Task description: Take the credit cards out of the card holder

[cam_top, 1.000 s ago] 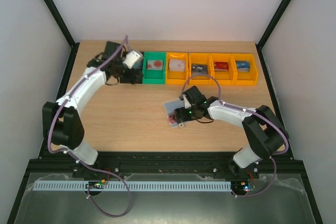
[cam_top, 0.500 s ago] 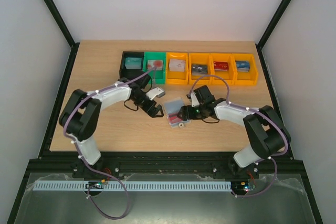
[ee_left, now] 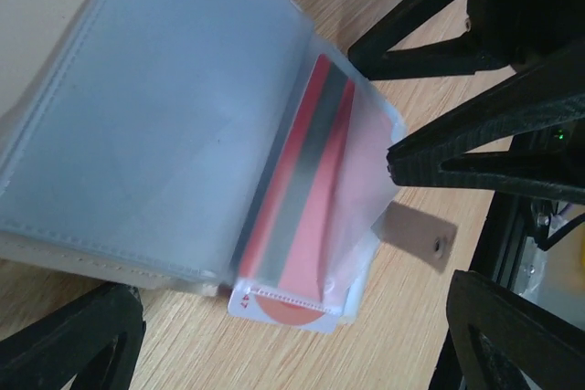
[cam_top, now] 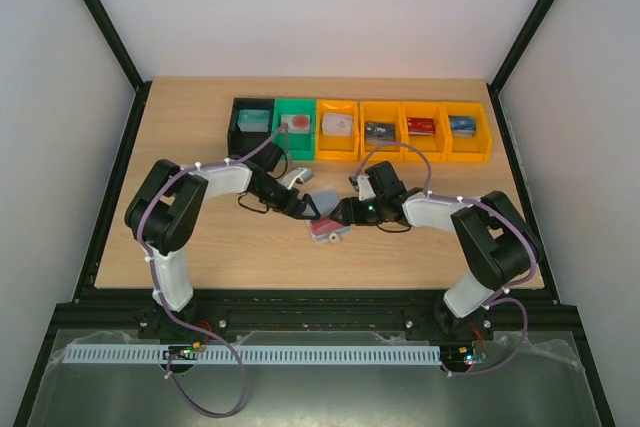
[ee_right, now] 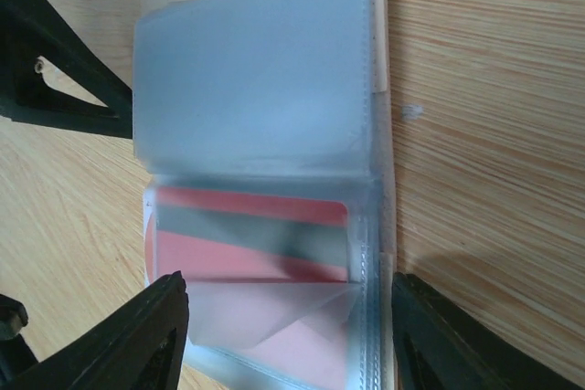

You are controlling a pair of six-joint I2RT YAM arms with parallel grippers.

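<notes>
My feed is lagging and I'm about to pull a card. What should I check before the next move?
1. The card holder lies open on the table: ok.
2. The red card shows, its end poking out of the sleeve: ok.
3. The left gripper is open, with that end between its fingers: ok.
4. The right gripper firmly pins the card holder: cannot tell; it straddles it.
5. Grippers not touching each other: ok, though close.

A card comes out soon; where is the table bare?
The table is bare left of the black bin and along the near strip in front of the card holder. Crowded: around the holder, between left gripper and right gripper, and the bin row.
</notes>
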